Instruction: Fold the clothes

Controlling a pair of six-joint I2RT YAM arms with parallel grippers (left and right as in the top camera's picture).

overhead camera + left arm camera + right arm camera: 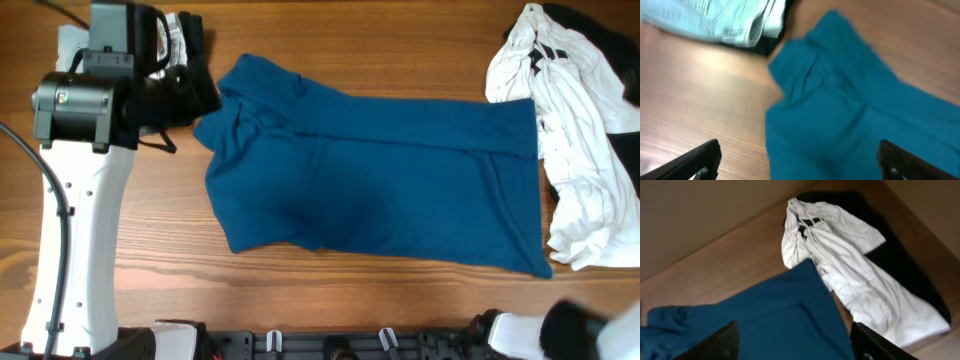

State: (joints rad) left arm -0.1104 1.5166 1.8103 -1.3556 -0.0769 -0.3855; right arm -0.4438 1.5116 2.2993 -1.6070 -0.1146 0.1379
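Blue shirt (pixel 380 175) lies flat on table (pixel 150 230), ready to fold; my left claw (pixel 799 150) wide over its crumpled end, my right claw (pixel 795 332) wide toward the other end, both empty

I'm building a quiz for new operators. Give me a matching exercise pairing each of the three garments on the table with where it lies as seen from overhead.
1. deep-blue garment
2. white garment with black marks
3. light-blue denim shorts

A. bunched at the far left corner
B. crumpled at the right end
C. spread across the middle

Pairs: 1-C, 2-B, 3-A
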